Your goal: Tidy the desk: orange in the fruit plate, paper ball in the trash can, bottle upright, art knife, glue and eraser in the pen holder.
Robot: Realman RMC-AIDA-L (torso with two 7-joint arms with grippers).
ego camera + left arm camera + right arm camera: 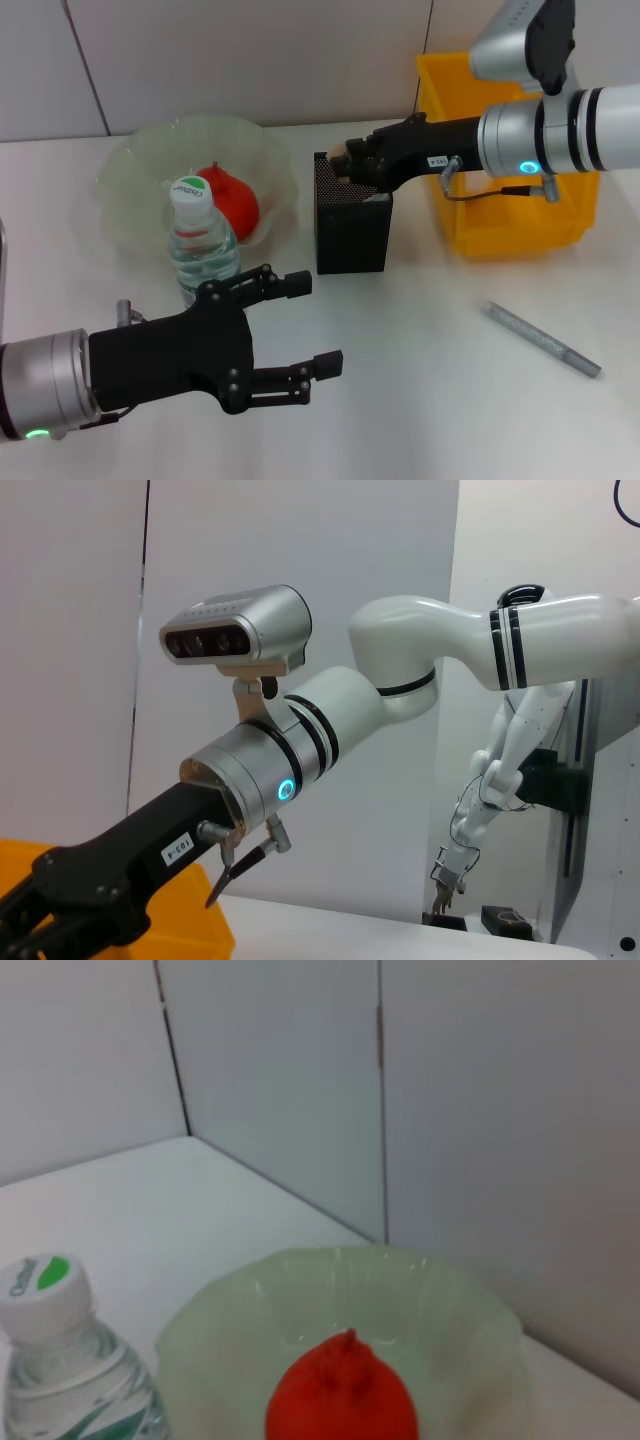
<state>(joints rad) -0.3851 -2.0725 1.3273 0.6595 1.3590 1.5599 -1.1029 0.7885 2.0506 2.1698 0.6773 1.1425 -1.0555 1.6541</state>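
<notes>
The yellow trash can (pixel 470 75) sits upper right in the head view, half hidden behind the right arm and cut off from seeing inside. Upper left, the one fruit plate (pixel 130 170) holds the one orange (pixel 232 200), partly blocked by the upright bottle (pixel 203 235) just in front. At centre, the black pen holder (pixel 352 240); the right hand (pixel 345 160) hovers over its rim, pinching something small and pale, hard to make out. Lower left, the left hand (pixel 305 335) hangs spread apart, gripping nothing. One grey pen (pixel 542 339) lies lower right on open surface (pixel 430 400).
</notes>
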